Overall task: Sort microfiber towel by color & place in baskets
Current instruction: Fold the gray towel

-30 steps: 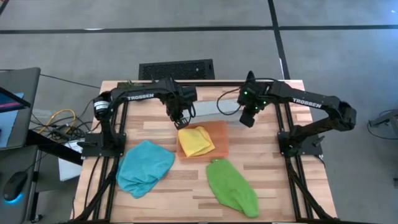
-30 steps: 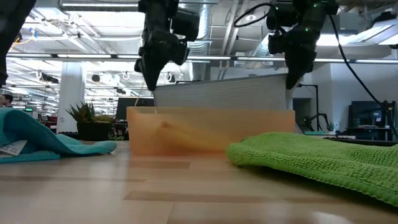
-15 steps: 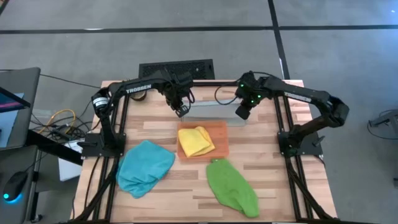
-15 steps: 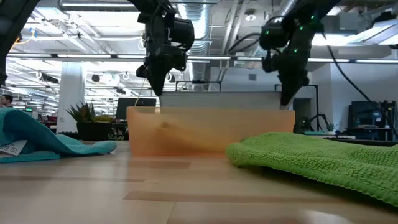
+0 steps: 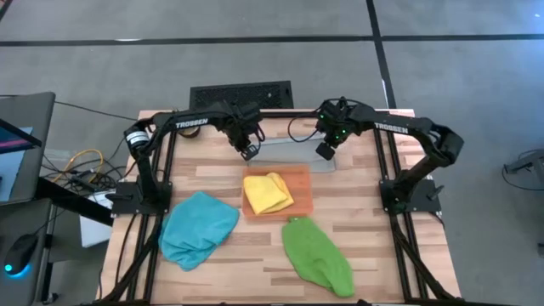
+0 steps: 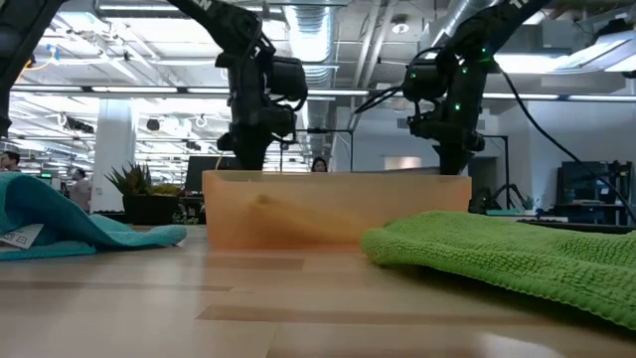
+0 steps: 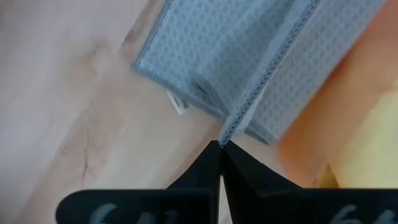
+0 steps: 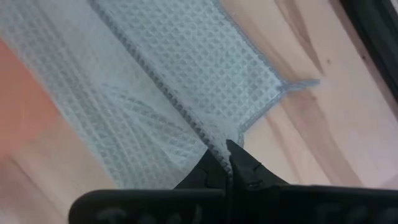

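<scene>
A grey waffle-weave towel lies stretched along the table just beyond the orange tray, between my two grippers. My left gripper is shut on its left end and my right gripper on its right end. In the low view the tray wall hides the towel. A yellow towel lies crumpled in the tray. A blue towel and a green towel lie bunched on the near half of the table. My left gripper pinches a stitched edge at the grey towel's left end between its two fingers, coming steeply from above. Several folded layers fan out below it onto the wood. My right gripper pinches the hemmed edge near a corner of the towel's right end, also from above. The cloth spreads out flat on the table there.
A black grille sits at the table's far edge. A small potted plant stands at the far left. Cables and a laptop are off the table's left side. People show in the room beyond.
Both grippers have gone toward the far edge and down, staying shut on the grey towel. The towel hung as a taut upright sheet above the tray's far rim a second ago. It has sunk behind the tray and now lies folded on the table.
</scene>
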### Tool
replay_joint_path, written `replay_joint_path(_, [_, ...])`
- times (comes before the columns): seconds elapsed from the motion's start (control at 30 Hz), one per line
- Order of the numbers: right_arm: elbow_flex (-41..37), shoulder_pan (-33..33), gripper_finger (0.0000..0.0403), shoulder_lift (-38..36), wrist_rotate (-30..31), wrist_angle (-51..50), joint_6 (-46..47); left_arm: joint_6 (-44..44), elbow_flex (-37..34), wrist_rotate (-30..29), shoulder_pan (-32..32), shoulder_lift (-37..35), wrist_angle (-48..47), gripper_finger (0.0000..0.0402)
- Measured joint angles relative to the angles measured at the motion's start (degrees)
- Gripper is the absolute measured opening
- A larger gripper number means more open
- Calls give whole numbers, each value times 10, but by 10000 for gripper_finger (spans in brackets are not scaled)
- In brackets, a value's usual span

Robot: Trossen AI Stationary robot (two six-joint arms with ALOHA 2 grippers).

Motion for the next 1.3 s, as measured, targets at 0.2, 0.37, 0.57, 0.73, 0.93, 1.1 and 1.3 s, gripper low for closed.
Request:
replay_joint_path(0.2, [0, -5, 8, 0, 11, 23, 0, 3, -20, -33, 2, 0, 48, 0])
replay_joint_path(0.37, [0, -10, 17, 0, 10, 26, -2, 20, -25, -62, 2, 0, 59, 1])
replay_joint_path(0.57, [0, -10, 47, 0, 10, 26, -4, 19, -25, -95, 2, 0, 77, 27])
replay_joint_path(0.73, [0, -10, 82, 0, 10, 28, -5, 16, -25, -96, 2, 0, 77, 74])
replay_joint_path(0.93, [0, -12, 141, 0, 13, 31, -19, 20, -25, -96, 2, 0, 80, 137])
replay_joint_path(1.1, [0, -5, 171, -34, -24, 11, -72, 33, -25, -60, 3, -3, 69, 162])
replay_joint_path(1.3, [-19, 58, 174, -112, -86, -57, -227, 52, -25, -46, -10, -31, 43, 167])
